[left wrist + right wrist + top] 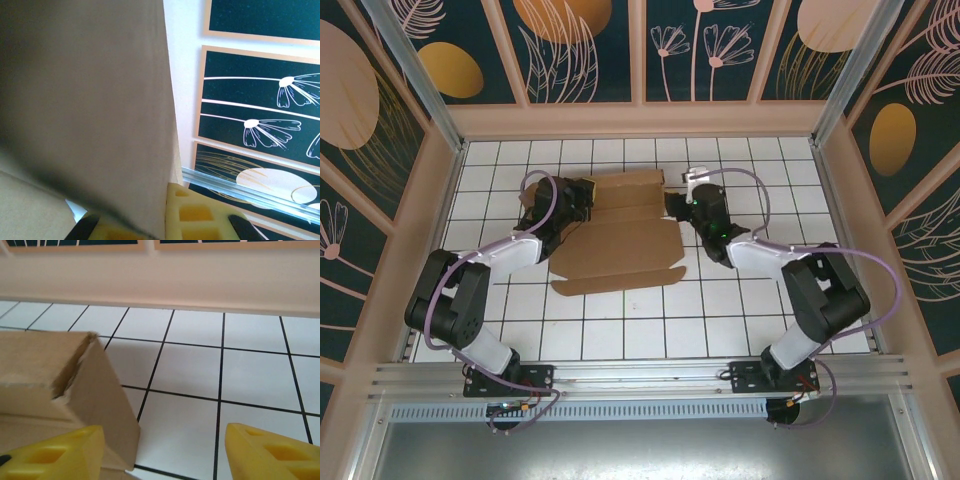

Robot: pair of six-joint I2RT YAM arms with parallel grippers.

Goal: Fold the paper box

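Brown cardboard noted first: your plain brown, creased paper box [620,245] lies mostly opened out on the white, black-gridded tile surface [720,320]. It is midway between the left and right edges and nearer the far edge than the near one. Its long near flap lies flat on the tiles.

Left side: your black-and-white left arm [510,250] reaches to the box's left end. In the left wrist view, the yellow left fingers [192,215] are closed together on a cardboard panel [85,100]. The panel rises between them and covers most of that view. Read this as a clamp on the box.

Right side: your right arm [760,250] ends just beside the box's right end. In the right wrist view, the yellow right fingers [265,452] stand well apart, with bare tile between them. A raised corner flap of the box [45,365] sits just ahead of the left-hand finger. You cannot tell whether it touches that finger.
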